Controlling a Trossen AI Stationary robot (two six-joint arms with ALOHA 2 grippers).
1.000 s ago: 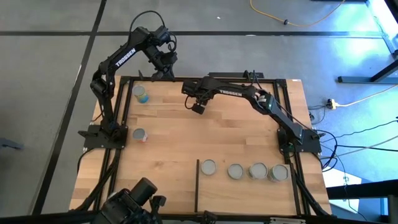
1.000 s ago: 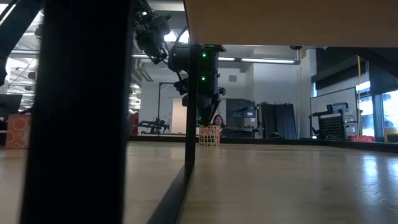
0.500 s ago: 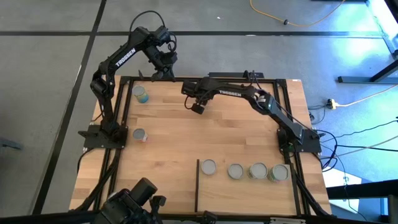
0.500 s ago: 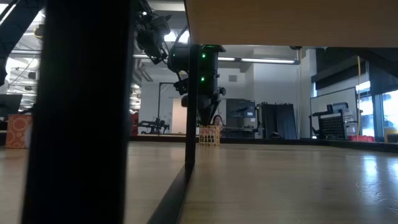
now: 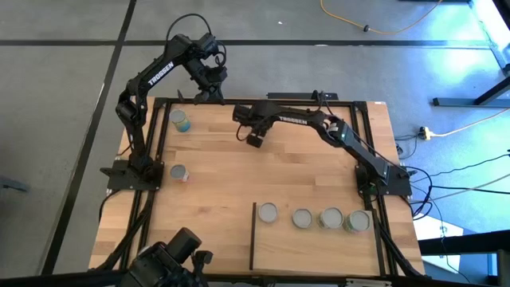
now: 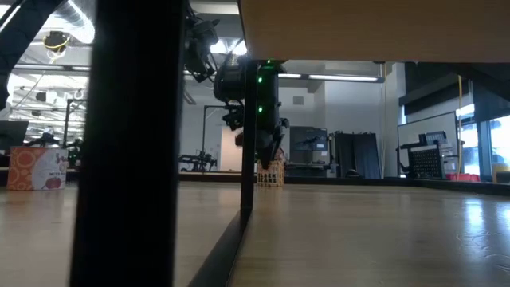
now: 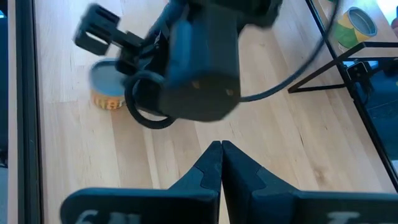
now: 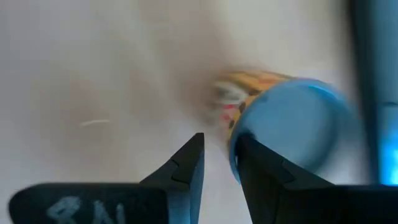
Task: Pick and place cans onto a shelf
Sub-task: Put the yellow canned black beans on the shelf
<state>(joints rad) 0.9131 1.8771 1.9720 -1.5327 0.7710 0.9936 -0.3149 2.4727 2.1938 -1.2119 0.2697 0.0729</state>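
pale wood shelf (image 5: 319, 239): near right part of the table, four cans (image 5: 302, 219) in a row on it
loose cans: two by the table's left edge (image 5: 180, 119)
left gripper (image 5: 209, 95): pressed together, over the far edge
right gripper (image 5: 255, 140): fingers apart, holding nothing, above the far middle

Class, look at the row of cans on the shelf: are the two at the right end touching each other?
Touching, as far as the high view shows: the end can and its neighbour show no gap between their tops, unlike the others in the row on the shelf.
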